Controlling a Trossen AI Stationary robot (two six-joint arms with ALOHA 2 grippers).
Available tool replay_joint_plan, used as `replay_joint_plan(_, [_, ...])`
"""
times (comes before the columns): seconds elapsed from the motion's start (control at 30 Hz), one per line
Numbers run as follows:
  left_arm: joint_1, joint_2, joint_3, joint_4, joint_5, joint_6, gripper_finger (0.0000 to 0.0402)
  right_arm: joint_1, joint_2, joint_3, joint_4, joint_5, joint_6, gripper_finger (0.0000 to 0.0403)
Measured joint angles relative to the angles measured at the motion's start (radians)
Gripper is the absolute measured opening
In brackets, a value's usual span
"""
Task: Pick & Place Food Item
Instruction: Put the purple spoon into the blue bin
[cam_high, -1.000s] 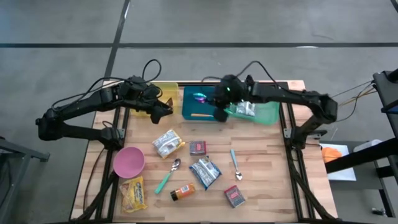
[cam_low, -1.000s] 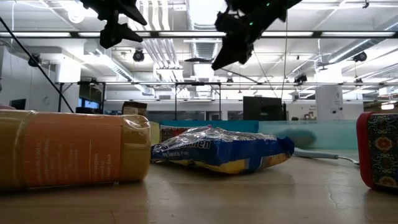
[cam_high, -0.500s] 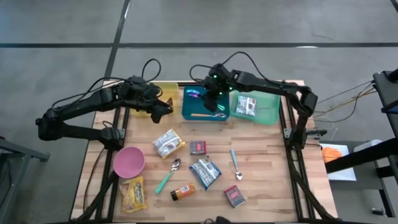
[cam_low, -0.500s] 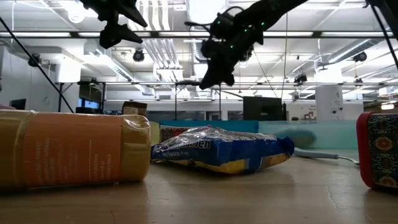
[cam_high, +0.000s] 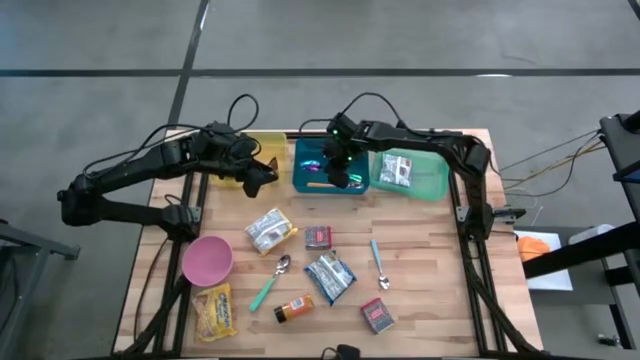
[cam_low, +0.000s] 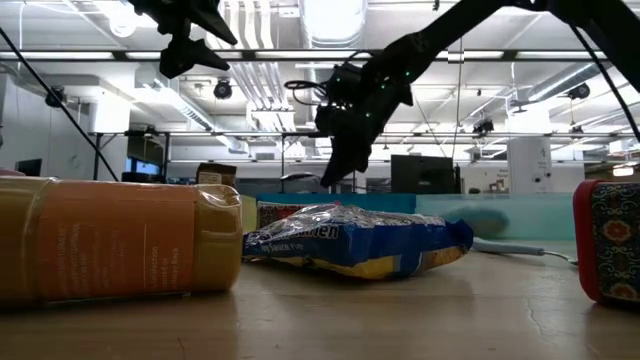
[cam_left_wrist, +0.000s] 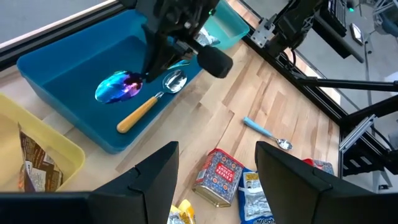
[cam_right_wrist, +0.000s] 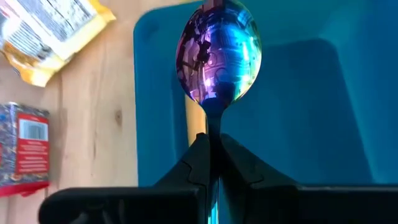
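My right gripper (cam_high: 336, 170) is shut on an iridescent purple-blue spoon (cam_right_wrist: 217, 53) and hangs low over the blue bin (cam_high: 305, 182) at the table's far edge. A wooden-handled spoon (cam_left_wrist: 149, 102) lies on that bin's floor. My left gripper (cam_left_wrist: 214, 180) is open with nothing between its fingers, raised beside the yellow bin (cam_high: 262, 142), left of the blue bin. Snack packets (cam_high: 270, 230) (cam_high: 330, 275) (cam_high: 215, 310) lie flat on the wooden table, untouched. My right gripper pinches the spoon's thin handle just behind the bowl (cam_right_wrist: 213, 124) between its two fingers. The fingers slant down from the table's right and cross the handle. The bowl (cam_left_wrist: 118, 87) sticks out beyond the fingertips, above the blue bin's rim.
A green bin (cam_high: 432, 182) with a silver packet (cam_high: 395, 170) stands right of the blue one. On the table lie two small tins (cam_high: 318, 237) (cam_high: 378, 315), an orange bottle (cam_high: 293, 308), a pink bowl (cam_high: 207, 260) and two spoons (cam_high: 270, 285) (cam_high: 380, 265).
My right gripper has come down toward the blue bin and a little toward the table's left, tipping more steeply downward, with the iridescent spoon still held in it.
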Motion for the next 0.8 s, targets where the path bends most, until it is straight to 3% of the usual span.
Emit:
replay_joint_plan(0.2, [0.0, 0.0, 0.0, 0.0, -0.009, -0.019, 0.0218, -0.002, 0.029, -0.003, -0.007, 0.0, -0.017, 0.0012])
replay_joint_plan(0.5, [0.0, 0.0, 0.0, 0.006, -0.01, -0.037, 0.0218, -0.01, 0.064, -0.004, -0.031, 0.018, 0.095, 0.0012])
replay_joint_plan(0.8, [0.0, 0.0, 0.0, 0.024, -0.01, -0.042, 0.0218, -0.01, 0.079, -0.005, -0.064, 0.02, 0.051, 0.0012])
